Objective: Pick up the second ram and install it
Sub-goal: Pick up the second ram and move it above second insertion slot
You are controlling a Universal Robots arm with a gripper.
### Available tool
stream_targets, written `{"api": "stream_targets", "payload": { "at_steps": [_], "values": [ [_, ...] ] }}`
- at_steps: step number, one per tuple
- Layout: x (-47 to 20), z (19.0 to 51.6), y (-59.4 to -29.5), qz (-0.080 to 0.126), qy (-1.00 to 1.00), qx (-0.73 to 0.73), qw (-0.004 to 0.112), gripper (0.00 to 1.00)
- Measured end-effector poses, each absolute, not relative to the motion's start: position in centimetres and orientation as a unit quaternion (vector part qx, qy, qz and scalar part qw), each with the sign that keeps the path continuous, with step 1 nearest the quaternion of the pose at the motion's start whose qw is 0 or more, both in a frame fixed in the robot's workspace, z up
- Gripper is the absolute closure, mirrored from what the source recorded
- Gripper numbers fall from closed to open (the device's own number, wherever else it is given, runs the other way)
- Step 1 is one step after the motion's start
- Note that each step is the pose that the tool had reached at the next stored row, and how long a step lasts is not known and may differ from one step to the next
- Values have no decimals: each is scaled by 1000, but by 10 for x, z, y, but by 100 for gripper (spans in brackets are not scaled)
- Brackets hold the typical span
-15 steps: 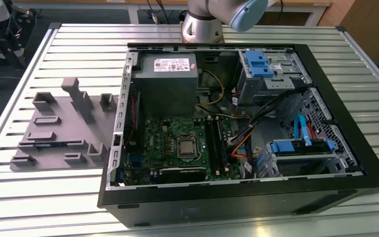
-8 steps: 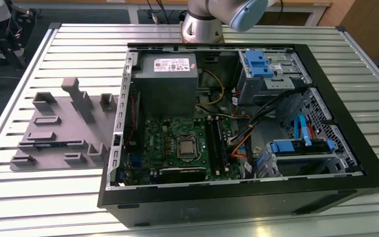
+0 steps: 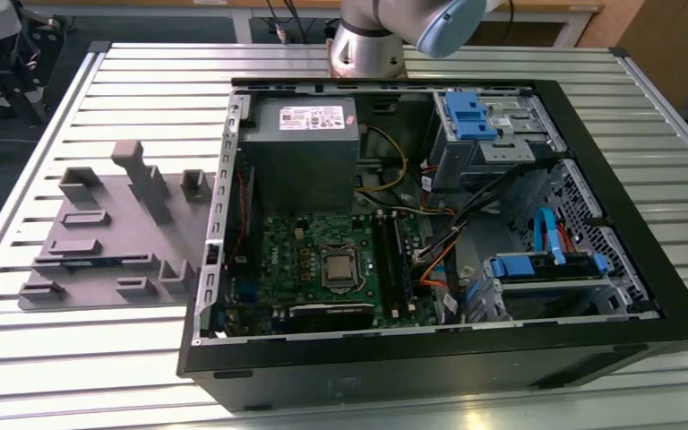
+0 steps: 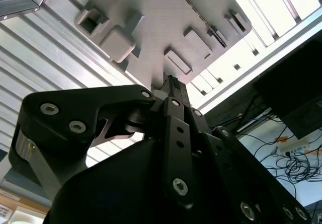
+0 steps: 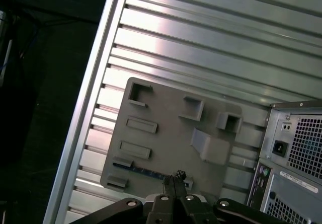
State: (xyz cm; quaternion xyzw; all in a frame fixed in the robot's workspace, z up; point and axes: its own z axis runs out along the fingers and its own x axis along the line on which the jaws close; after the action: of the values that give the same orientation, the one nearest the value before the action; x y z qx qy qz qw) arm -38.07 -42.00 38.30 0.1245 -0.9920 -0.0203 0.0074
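1. On the slatted worktop [image 3: 105, 358], toward its edge on the exterior view's left, a grey holder tray [image 3: 117, 235] is lying flat, just beside the open computer case [image 3: 440, 367].
2. The second ram [image 3: 93, 261] is resting in a long slot of that tray, on the tray's side farthest from the worktop edge where my arm's base [image 3: 365, 49] is standing. In the first wrist view it is showing as a thin blue strip [image 5: 143, 171] set into the grey.
3. I am holding my fingers [image 5: 174, 178] pressed together, tip against tip, with nothing gripped between them. In the second wrist view [image 4: 170, 81] they are likewise meeting at a single point.
4. I am hanging above the tray and touching neither it nor the ram. In the first wrist view my tips are lining up just over the blue strip, toward one of its ends. I am hanging well above it.
5. The case is lying on its side with its open face turned upward, taking up the middle of the worktop and reaching toward the edge on the exterior view's right.
6. Inside it, the grey power supply [image 3: 302, 143] is sitting toward the arm-base edge, the green motherboard [image 3: 320, 237] is lying beside it, and two drive cages with blue latches [image 3: 476, 116] [image 3: 536, 266] are standing along the far side from the tray.
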Motion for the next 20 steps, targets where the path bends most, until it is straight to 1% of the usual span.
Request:
{"api": "stream_targets", "payload": {
  "at_steps": [20],
  "values": [
    [-381,383,-420,-20,-989,144,8,89]
  ]
}}
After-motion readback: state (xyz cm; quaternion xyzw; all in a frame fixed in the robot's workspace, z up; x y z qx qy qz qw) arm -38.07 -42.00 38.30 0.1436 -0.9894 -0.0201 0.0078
